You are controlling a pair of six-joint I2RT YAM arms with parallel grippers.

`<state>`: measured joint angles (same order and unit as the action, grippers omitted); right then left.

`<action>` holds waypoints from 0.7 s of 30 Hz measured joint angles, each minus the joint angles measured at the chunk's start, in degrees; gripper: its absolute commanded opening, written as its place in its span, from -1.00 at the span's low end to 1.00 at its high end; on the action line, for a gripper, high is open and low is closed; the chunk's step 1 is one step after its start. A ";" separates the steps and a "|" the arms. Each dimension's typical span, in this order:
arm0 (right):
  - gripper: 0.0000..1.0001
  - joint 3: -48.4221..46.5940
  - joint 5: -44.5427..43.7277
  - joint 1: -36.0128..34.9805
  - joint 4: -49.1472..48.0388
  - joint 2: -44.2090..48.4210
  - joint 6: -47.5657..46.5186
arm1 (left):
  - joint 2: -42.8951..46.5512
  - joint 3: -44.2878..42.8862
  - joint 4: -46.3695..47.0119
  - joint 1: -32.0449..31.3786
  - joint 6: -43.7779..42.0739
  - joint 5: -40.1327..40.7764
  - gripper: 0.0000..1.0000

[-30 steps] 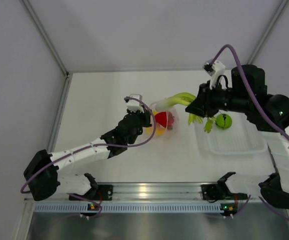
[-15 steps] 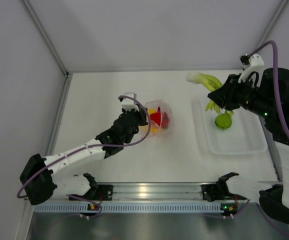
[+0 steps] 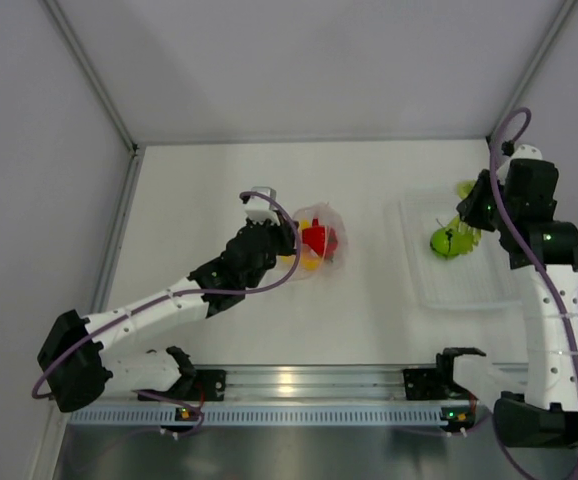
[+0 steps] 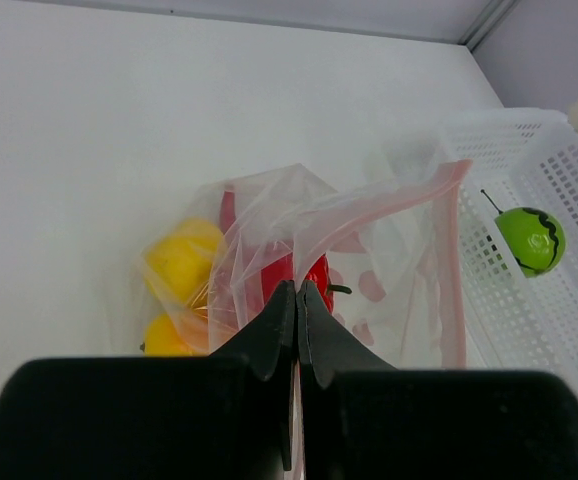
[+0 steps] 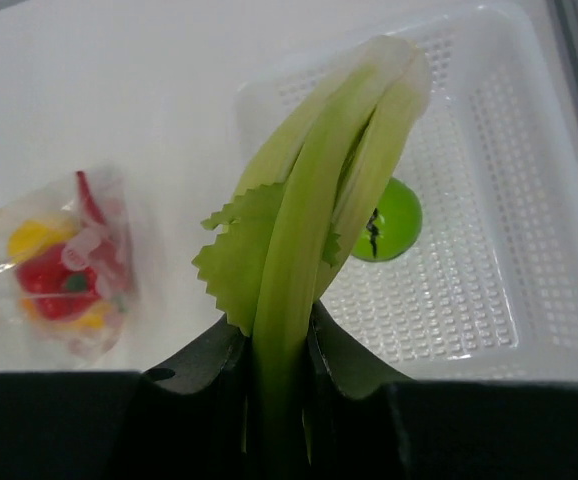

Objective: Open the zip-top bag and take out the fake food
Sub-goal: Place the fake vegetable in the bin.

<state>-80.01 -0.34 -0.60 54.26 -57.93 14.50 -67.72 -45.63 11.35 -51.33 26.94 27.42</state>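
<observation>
Where the zip-top bag (image 3: 319,236) lies on the white table (image 3: 219,180), left of centre, its pink-red zip strip (image 4: 456,260) curves apart and the mouth gapes toward the right. Part of the fake food sits inside the bag: a red pepper (image 4: 314,276) and yellow pieces (image 4: 177,262) are visible through the clear plastic. The left gripper (image 4: 297,296) meets the bag at its near-left side, with its fingers pressed together on a fold of the plastic. To the right, well apart from the bag, stands a white perforated tray (image 5: 469,300). A green ball (image 5: 395,224) rests in the tray. The right gripper (image 5: 277,332) hangs over the tray's far right part and clamps the pale green leek-like stalk (image 5: 314,200). The stalk's thick end projects beyond the fingertips.
</observation>
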 measured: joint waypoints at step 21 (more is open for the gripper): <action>-0.33 12.52 11.61 19.41 -8.09 -13.25 -0.85 | -1.31 -1.42 -3.02 0.31 0.63 -7.28 -1.00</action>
<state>-67.48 11.27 18.81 46.17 -71.18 13.65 -69.04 -47.05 8.34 -51.03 27.57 20.14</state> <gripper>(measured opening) 0.232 0.026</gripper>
